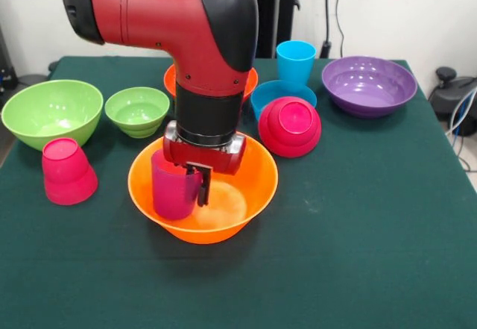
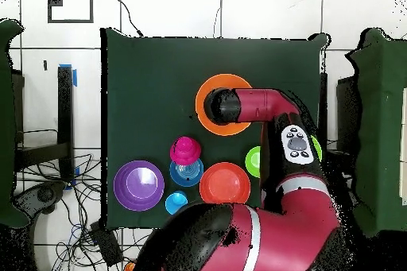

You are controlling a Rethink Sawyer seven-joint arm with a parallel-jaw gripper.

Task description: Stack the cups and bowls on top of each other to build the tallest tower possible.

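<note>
The large orange bowl [image 1: 223,213] sits at the table's middle; it also shows in the overhead view [image 2: 208,121]. My gripper [image 1: 195,189] is down inside it, shut on the wall of the purple-magenta cup [image 1: 171,191], which stands open side up against the bowl's left side. The red-pink cup [image 1: 67,171] stands upside down at the left. The sky blue cup [image 1: 295,62] stands upright at the back, behind the small blue bowl [image 1: 270,92]. The small pink-red bowl [image 1: 289,126] lies upside down to the right of the orange bowl. In the overhead view the wrist hides the gripper.
The large lime green bowl [image 1: 52,111] and the small lime green bowl [image 1: 137,110] sit at the left. The red-orange bowl [image 1: 250,83] is mostly hidden behind the arm. The large purple bowl [image 1: 369,84] sits at the back right. Cables lie off the table's right edge.
</note>
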